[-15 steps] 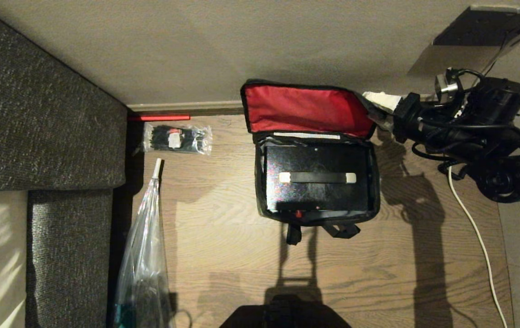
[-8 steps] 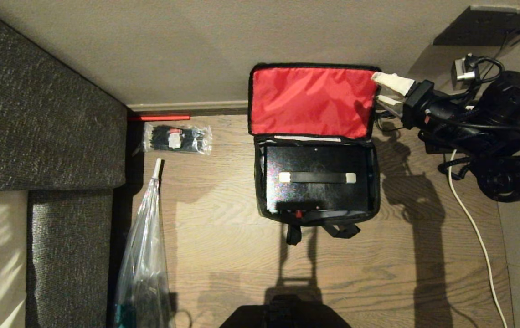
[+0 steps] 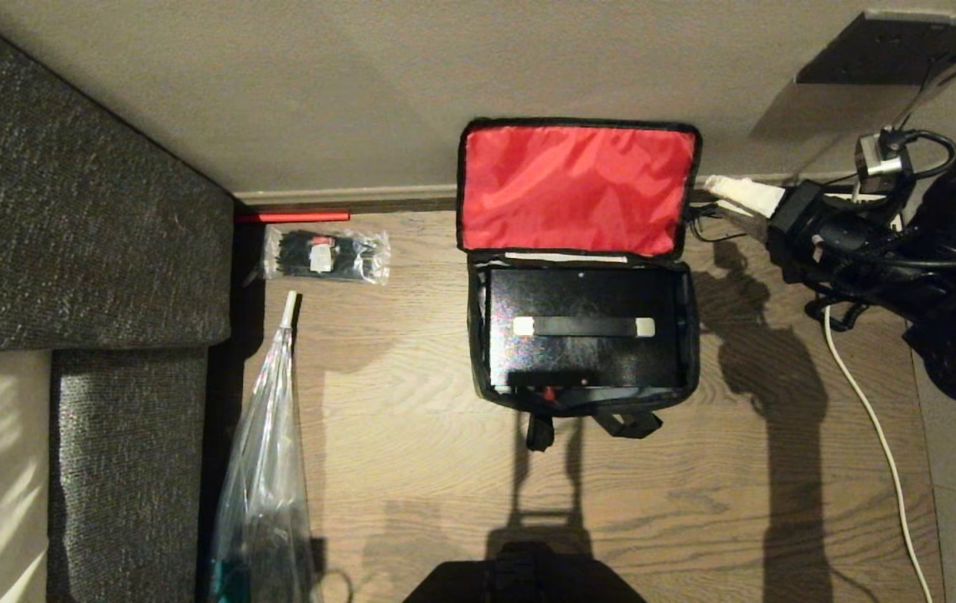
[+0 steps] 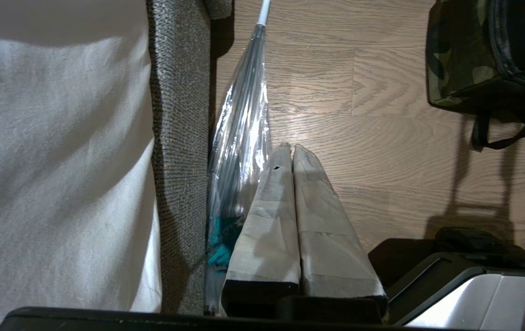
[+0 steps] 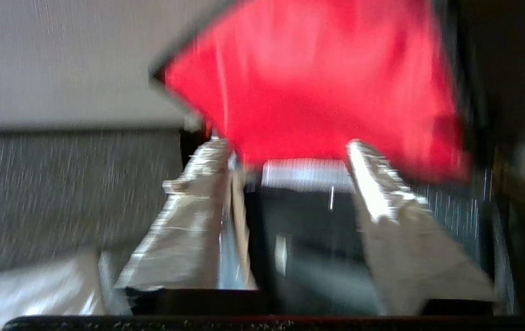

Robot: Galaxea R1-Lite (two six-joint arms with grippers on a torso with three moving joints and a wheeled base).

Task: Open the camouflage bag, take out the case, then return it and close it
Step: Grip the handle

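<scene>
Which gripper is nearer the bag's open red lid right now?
Right. The right gripper sits just off the right edge of the red lid, fingers apart and empty. The left gripper is parked shut above the floor beside the sofa, well away from the lid.

Camouflage bag (image 3: 583,394): upright on wooden floor near the wall edge, red-lined lid fully open against the wall. Case (image 3: 583,335): black, seated inside, handle uppermost, beige ends showing.

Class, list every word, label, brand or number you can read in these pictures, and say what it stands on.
None can be read.
Clear plastic packet of black items: its small white label is too small to read.
Pale strip inside the open green camouflage fabric bag: no legible print.
</scene>
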